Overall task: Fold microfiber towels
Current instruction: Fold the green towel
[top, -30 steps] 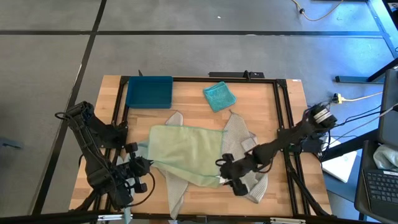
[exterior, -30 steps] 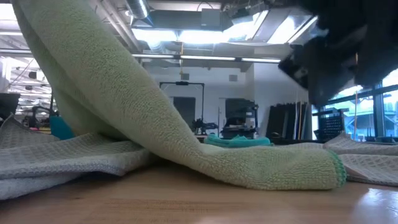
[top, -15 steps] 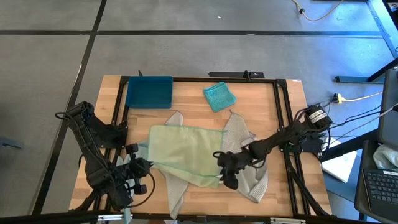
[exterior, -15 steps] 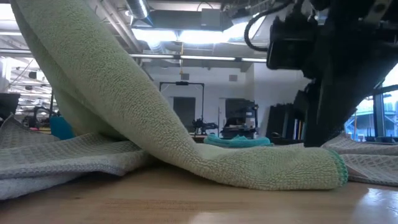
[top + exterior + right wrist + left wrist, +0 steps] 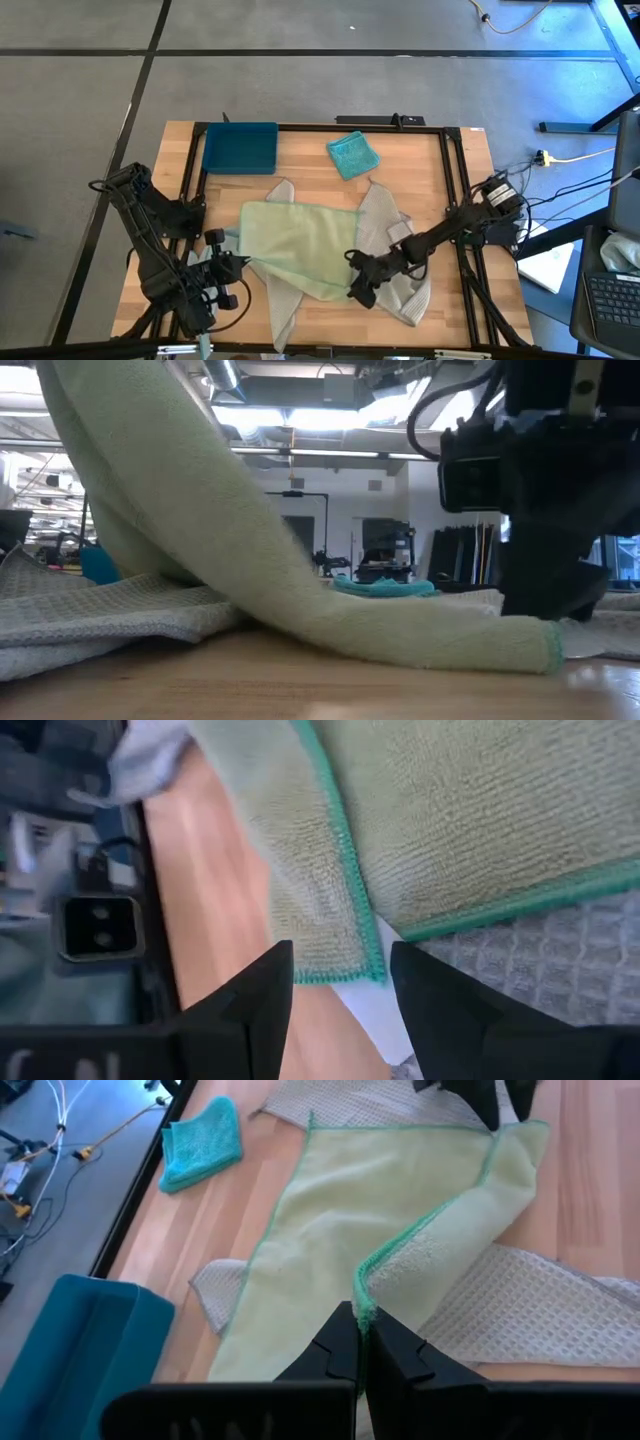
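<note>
Now the pale green towel (image 5: 300, 247) lies in the middle of the counter (image 5: 310, 168), over a light grey towel (image 5: 395, 262). The left claw (image 5: 362, 1342) is closed tight on its near corner, and the right claw (image 5: 358, 290) stands open at the opposite corner, not gripping it

The big towel (image 5: 300, 245) lies in the middle of the table (image 5: 440, 180), on top of two other towels (image 5: 395, 250), with the tray (image 5: 240, 148) behind it to the left and a small folded towel (image 5: 352, 154) behind it
</note>
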You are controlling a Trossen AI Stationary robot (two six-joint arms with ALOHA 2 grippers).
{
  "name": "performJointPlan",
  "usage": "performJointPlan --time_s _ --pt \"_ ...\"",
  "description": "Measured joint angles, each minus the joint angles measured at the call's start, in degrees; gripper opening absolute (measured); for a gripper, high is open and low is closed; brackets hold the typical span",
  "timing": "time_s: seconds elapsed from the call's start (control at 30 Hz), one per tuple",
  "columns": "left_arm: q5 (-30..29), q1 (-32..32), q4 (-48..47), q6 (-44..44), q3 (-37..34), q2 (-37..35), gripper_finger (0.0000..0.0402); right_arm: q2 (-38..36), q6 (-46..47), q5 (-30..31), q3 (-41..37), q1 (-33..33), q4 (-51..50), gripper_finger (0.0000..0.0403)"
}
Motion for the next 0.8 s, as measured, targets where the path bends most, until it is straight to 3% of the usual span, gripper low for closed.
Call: performJointPlan --time_s 0.17,0.47,0.8 --pt "-0.19 -0.27 0.01 1.24 0.0 0.0 0.0 2.45 1.44 1.45 1.56 1.35 5.0 0.0174" --pt "-0.25 -0.37 0.01 1.87 0.0 0.0 0.0 2.18 5.77 1.29 2.16 2.28 3.82 0.0174" --pt "-0.28 -0.66 0.04 2.75 0.0 0.0 0.0 2.18 6.96 7.93 2.21 4.02 3.97 0.0174"
